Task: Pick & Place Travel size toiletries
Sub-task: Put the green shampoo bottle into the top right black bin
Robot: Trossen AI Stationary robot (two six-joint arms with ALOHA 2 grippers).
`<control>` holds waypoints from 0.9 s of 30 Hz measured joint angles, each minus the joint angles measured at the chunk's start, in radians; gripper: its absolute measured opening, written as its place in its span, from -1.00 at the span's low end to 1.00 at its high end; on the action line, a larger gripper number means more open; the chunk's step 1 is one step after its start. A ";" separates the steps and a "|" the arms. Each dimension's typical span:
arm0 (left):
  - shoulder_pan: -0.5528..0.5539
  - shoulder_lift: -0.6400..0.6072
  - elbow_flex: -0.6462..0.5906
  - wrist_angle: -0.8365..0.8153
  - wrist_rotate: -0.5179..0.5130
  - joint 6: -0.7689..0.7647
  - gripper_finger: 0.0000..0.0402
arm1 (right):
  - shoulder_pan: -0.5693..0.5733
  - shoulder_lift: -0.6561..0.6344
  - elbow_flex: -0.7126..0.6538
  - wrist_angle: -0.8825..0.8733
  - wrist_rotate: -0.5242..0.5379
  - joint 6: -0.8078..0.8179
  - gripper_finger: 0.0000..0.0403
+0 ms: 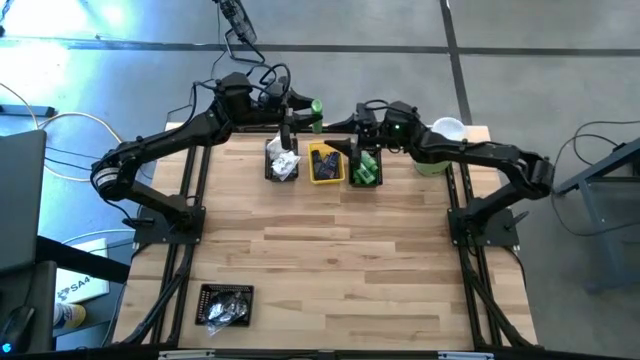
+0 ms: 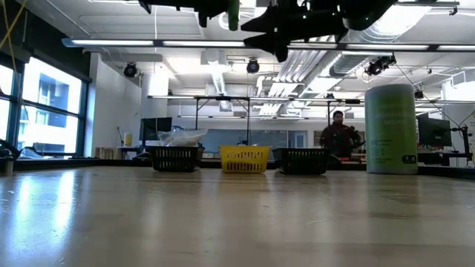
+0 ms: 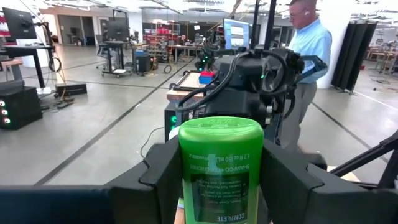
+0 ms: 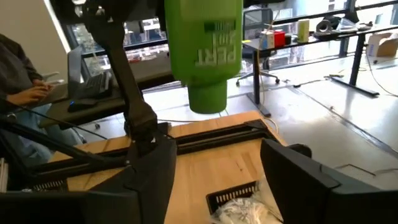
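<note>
Green bottle (image 3: 219, 171) sits pinched between the left gripper's (image 3: 217, 180) jaws, high above the far edge of the surface (image 1: 340, 250). Right gripper (image 4: 214, 177) faces it, jaws spread. Carry the bottle over the right-hand black bin (image 1: 365, 170) before lowering.

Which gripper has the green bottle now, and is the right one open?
Left gripper holds the green bottle, fingers clamped on both its sides. Right gripper is open: its fingers stand apart, nothing between them.
</note>
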 joint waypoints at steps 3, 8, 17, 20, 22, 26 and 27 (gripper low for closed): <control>0.000 0.000 0.000 0.000 0.009 0.000 -0.14 | 0.012 0.034 0.000 0.073 -0.019 0.010 0.11; 0.000 0.000 0.000 0.000 0.013 0.000 -0.14 | 0.012 0.075 0.000 0.146 -0.031 0.038 0.10; -0.024 0.016 0.004 -0.007 0.013 -0.003 -0.14 | 0.011 0.095 0.000 0.192 -0.048 0.053 0.10; -0.033 0.032 0.002 -0.008 0.014 -0.003 -0.14 | 0.011 0.095 0.000 0.193 -0.053 0.043 0.10; -0.052 0.048 0.002 0.007 0.009 -0.003 -0.14 | 0.013 0.095 0.000 0.194 -0.054 0.036 0.10; -0.053 0.056 0.001 0.000 -0.003 -0.003 -0.14 | 0.019 0.095 0.000 0.189 -0.056 0.029 0.10; -0.053 0.055 0.001 0.008 -0.004 -0.003 -0.14 | 0.019 0.095 0.000 0.189 -0.059 0.029 0.10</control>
